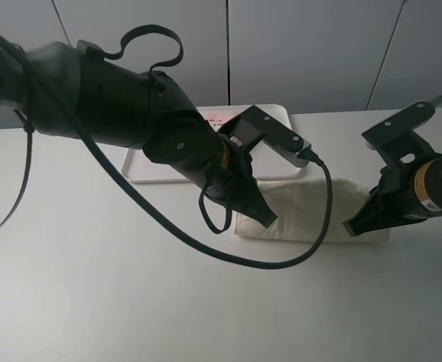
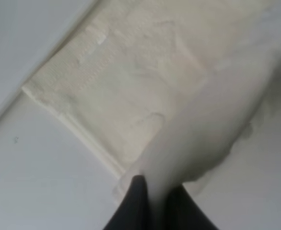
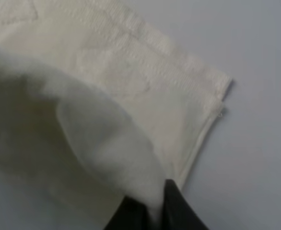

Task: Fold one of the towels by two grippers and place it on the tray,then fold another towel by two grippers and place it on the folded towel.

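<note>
In the high view my big dark left arm fills the upper left of the frame. It hides most of the flat white plastic tray behind it. I can see only a small bit of the pale pink terry towel on the tray, near the top middle. I cannot tell how it is folded.

Just right of the middle, the left gripper is clamped on the left end of the soft cream-white terry towel. This towel lies on the white table just beside the tray's near edge, not on the tray. A black cable loops across it. The left wrist view is blurry, but it shows a fold of cloth pinched between the black fingers.

At the right of the frame, the right gripper pinches the towel's right end. Its wrist view shows cloth squeezed between the tips, with one layer lifted over another.
</note>
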